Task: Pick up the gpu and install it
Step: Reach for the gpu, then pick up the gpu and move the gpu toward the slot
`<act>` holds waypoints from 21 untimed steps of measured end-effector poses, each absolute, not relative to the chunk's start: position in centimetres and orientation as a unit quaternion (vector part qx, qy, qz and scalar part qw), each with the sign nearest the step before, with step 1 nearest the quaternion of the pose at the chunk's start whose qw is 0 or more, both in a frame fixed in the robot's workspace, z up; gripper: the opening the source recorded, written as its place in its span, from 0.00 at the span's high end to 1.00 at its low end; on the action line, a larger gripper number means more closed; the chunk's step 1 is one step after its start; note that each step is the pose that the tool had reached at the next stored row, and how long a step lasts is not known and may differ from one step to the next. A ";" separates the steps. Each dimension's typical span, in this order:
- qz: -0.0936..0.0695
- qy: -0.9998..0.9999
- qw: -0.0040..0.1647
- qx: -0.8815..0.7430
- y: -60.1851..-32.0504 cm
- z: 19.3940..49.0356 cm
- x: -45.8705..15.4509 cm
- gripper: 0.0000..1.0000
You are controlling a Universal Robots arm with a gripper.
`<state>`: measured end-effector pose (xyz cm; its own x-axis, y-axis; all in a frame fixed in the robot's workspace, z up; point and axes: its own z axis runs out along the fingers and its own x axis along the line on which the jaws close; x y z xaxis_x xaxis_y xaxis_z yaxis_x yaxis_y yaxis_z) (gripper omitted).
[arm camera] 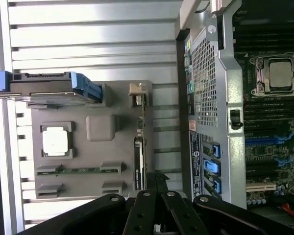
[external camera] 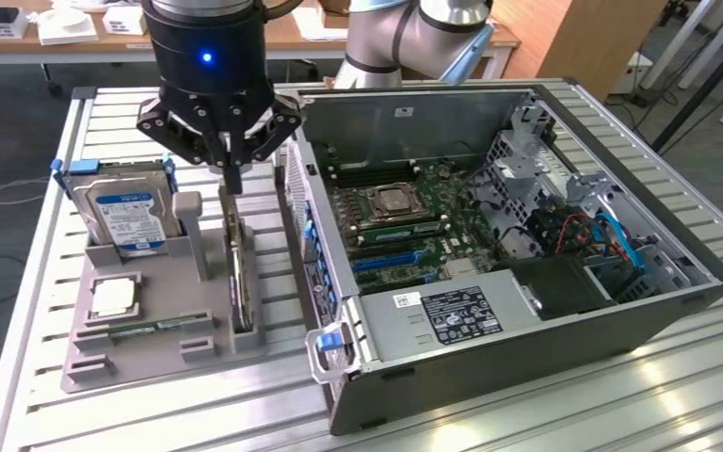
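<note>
WORKBENCH: I am watching the arm's claw (external camera: pixel 227 184) hanging over the grey parts holder (external camera: pixel 148 356), its tip sitting right at the upper end of the gpu (external camera: pixel 238 273); the claw is shut, and it is not gripping the card. The gpu is standing on edge in a slot along the side of the holder nearest the computer case (external camera: pixel 525 377), toward the exterior view's right; in the wrist view the gpu (arm camera: pixel 139 156) is showing edge-on as a thin dark strip running up to the claw (arm camera: pixel 156 180). 1 hard drive (external camera: pixel 120 212) with a blue-white label is standing upright at the holder's far end; 1 processor chip (external camera: pixel 112 298) is lying flat in a square pocket; 1 green memory stick (external camera: pixel 148 327) is lying in a groove just in front of it. The case is lying open on the slatted metal table (external camera: pixel 587 419), just beside the holder, exposing the motherboard (external camera: pixel 425 231) with 1 processor socket (external camera: pixel 393 201) and blue expansion slots (external camera: pixel 387 259).
</note>
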<state>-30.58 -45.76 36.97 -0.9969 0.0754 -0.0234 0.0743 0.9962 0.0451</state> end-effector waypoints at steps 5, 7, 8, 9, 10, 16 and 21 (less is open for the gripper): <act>0.022 0.999 0.008 0.038 -45.8 37.0 -30.6 0.89; 0.022 0.999 0.008 0.038 -45.8 37.0 -30.6 0.89; 0.022 0.999 0.008 0.037 -45.8 37.0 -30.6 0.89; 0.022 0.999 0.008 0.038 -45.8 37.0 -30.6 0.89; 0.022 0.999 0.008 0.038 -45.8 37.0 -30.6 0.89; 0.022 0.999 0.007 0.038 -45.8 37.0 -30.6 0.89; 0.022 0.999 0.007 0.038 -45.8 37.0 -30.6 0.71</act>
